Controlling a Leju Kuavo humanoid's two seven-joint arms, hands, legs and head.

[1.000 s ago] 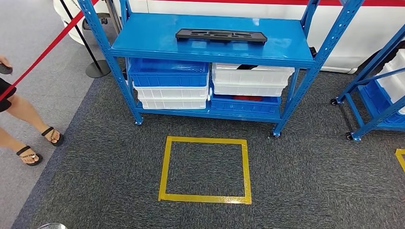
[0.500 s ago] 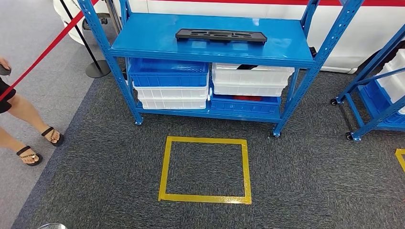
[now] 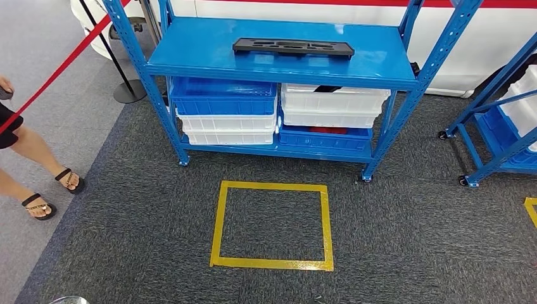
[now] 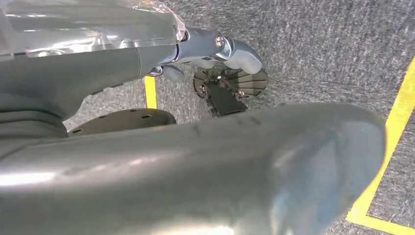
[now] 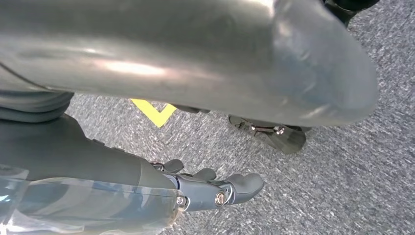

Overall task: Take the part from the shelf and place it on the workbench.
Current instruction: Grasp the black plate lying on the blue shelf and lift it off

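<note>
progress: nothing done yet | part (image 3: pixel 292 47): flat black piece lying on top level of blue shelf (image 3: pixel 190 57), far centre, untouched | left hand (image 4: pixel 215 49): hanging over carpet, empty, fingers loose | right hand (image 5: pixel 215 188): same, empty | left: approach, grasp, carry to surface
</note>
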